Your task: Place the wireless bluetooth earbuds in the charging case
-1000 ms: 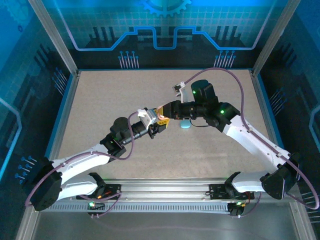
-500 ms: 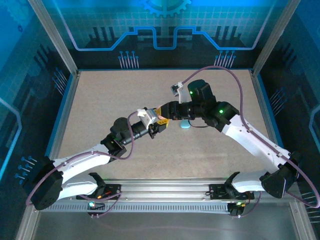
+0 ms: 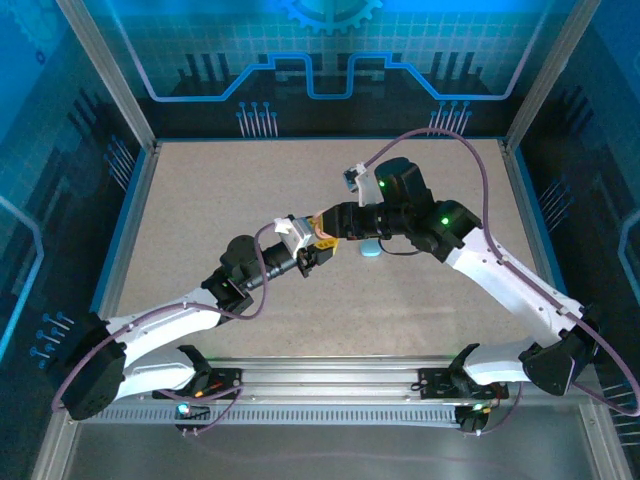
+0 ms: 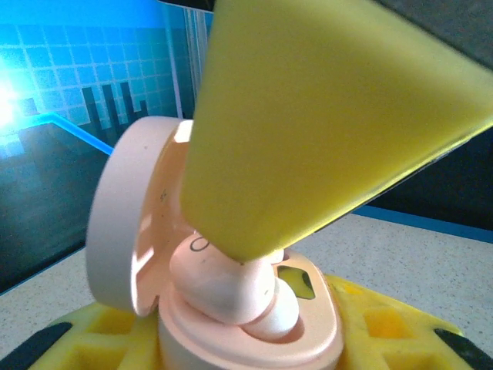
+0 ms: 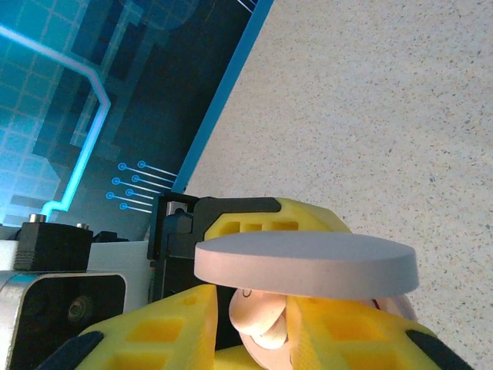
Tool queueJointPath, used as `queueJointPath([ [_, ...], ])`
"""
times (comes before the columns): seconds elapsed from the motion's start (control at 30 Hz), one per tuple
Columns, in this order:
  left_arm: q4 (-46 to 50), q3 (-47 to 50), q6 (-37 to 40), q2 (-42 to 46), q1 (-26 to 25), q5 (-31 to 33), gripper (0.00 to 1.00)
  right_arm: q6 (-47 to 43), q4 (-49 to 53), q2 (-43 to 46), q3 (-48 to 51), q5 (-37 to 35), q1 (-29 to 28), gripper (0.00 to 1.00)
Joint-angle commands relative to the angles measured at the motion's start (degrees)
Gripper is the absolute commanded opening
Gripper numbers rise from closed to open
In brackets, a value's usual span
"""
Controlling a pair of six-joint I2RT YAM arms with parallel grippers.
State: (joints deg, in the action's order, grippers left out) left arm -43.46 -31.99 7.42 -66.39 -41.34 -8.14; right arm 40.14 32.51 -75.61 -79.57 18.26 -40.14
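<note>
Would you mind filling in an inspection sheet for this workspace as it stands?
Surface: speckled beige table; no spills seen.
Job's things: open pink charging case; a pale pink earbud sits in its well.
Clutter: small pale teal item on the table, partly under the right arm; too small to identify.
Hands: left hand clamps the case; right hand has a finger on each side of the earbud, grip unclear.
Cables: purple cables loop along both arms, away from the case.
Surroundings: blue-lit panels in a metal frame; nothing else seen.
</note>
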Motion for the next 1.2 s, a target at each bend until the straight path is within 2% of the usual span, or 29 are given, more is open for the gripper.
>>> queueJointPath([
  [0.0, -4.5, 0.5, -1.1, 0.8, -0.5, 0.5, 0.33, -1.3, 2.9, -0.1, -2.0, -1.5, -0.5, 0.31],
  [0.27, -4.4, 0.2, -1.1, 0.3, -0.5, 0.7, 0.33, -2.1, 5.9, -2.8, -4.5, 2.4, -1.0, 0.29],
  [0.47, -4.4, 0.2, -1.2, 0.5, -0.5, 1.0, 0.33, -2.8, 9.0, -4.2, -6.4, 1.0, -1.5, 0.26],
  [0.73, -3.8, 0.6, -1.1, 1.1, -0.6, 2.4, 0.33, -1.8, 8.1, -3.4, -7.4, 4.4, -1.8, 0.29],
  [1.03, -4.0, 0.7, -1.2, 1.3, -0.6, 2.3, 0.33, -1.6, 11.6, -3.0, -8.0, -1.5, -1.8, 0.32],
  [1.17, -4.0, 0.9, -1.2, 1.5, -0.5, 2.3, 0.33, -1.9, 11.5, -2.9, -8.5, -0.9, -1.9, 0.34],
])
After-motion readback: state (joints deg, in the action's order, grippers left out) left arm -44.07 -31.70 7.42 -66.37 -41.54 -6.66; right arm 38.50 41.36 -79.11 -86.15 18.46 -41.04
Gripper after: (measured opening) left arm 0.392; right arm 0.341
